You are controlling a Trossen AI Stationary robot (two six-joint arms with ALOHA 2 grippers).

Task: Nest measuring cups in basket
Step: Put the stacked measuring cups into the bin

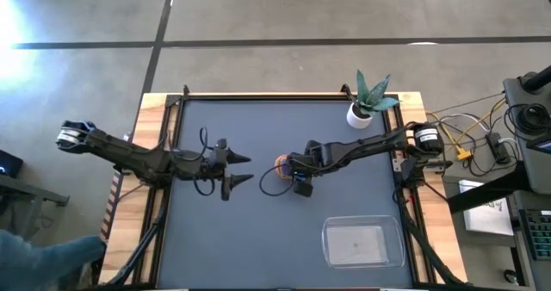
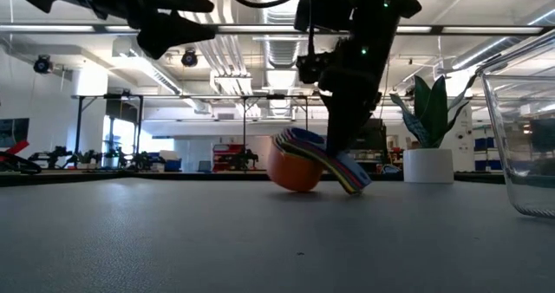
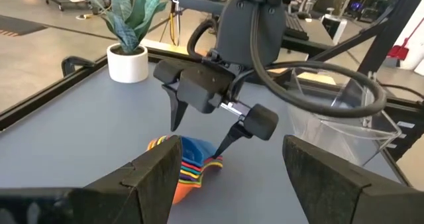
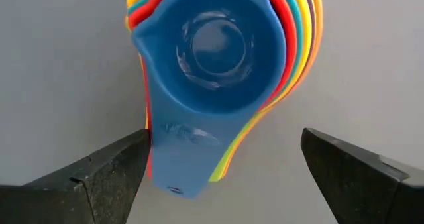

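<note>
The measuring cups [image 1: 284,164] sit nested in one stack at the table's middle, a blue cup [image 4: 212,45] innermost and an orange one [image 2: 293,173] outermost. In the low view the stack rests on the orange cup's round bottom, and the fanned handles [image 2: 347,173] slope down to the table. My right gripper [image 4: 225,164] is open just above the stack, pointing down, with a finger on either side of the handles [image 4: 182,151]. My left gripper [image 1: 250,169] is open and empty, raised left of the stack. The clear basket [image 1: 327,239] stands empty at the near right. My right gripper comes from above with its fingers across the stacked handles. One finger [image 4: 112,168] stands right beside the handles' edge [image 4: 151,158]. I cannot tell whether it touches them. The other finger [image 4: 351,171] is well clear.
A white plant pot [image 1: 359,114] with a green plant stands at the far right, behind the right arm. The basket's clear wall [image 2: 520,128] shows at the low view's right edge. Bare grey table lies between the stack and the basket.
</note>
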